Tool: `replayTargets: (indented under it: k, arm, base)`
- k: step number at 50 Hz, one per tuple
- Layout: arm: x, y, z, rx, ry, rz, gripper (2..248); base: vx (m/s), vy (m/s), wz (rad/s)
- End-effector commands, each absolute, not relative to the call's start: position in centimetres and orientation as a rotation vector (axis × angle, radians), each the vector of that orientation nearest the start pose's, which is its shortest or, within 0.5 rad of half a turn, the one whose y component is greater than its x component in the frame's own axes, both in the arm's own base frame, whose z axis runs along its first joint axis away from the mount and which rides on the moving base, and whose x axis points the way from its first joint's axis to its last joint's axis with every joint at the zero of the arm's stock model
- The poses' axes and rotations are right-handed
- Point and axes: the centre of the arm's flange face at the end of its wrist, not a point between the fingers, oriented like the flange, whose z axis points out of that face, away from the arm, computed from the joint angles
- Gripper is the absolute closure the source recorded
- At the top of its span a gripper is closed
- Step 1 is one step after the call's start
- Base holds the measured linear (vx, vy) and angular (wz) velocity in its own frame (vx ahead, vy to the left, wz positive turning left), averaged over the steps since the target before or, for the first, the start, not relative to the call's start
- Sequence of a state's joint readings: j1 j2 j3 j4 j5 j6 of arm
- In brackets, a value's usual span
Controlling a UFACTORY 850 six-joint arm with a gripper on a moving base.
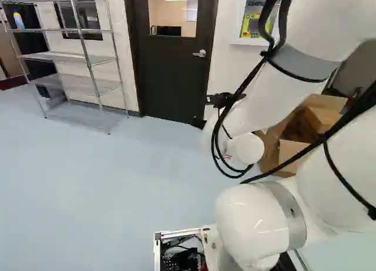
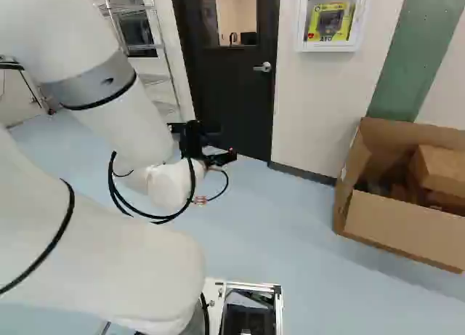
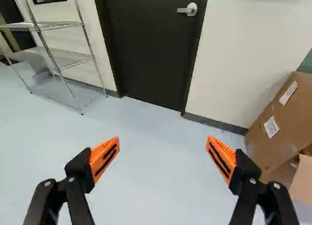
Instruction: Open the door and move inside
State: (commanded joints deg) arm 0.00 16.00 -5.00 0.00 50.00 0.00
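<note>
Door [image 3: 151,49] shut, pincer [image 3: 163,141] apart & well short of handle [image 3: 191,10], so grab, opening & drive-in all TBD

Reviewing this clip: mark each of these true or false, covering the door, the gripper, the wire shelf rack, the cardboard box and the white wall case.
1. The dark door is closed. True.
2. The gripper is holding the lever handle. False: it stands open with nothing between its fingers.
3. In the left base view, the wire shelf rack stands left of the door. True.
4. The cardboard box sits on a shelf. False: it rests on the floor.
5. The white wall case hangs right of the door in the right base view. True.
</note>
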Motion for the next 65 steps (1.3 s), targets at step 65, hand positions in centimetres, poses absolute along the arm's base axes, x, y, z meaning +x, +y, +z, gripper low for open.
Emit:
replayTargets:
  k: [65]
  arm:
    - [27.03, 0.0, 36.56, -2.558, 0.0, -1.824, 3]
  base:
    - [0.12, 0.022, -0.008]
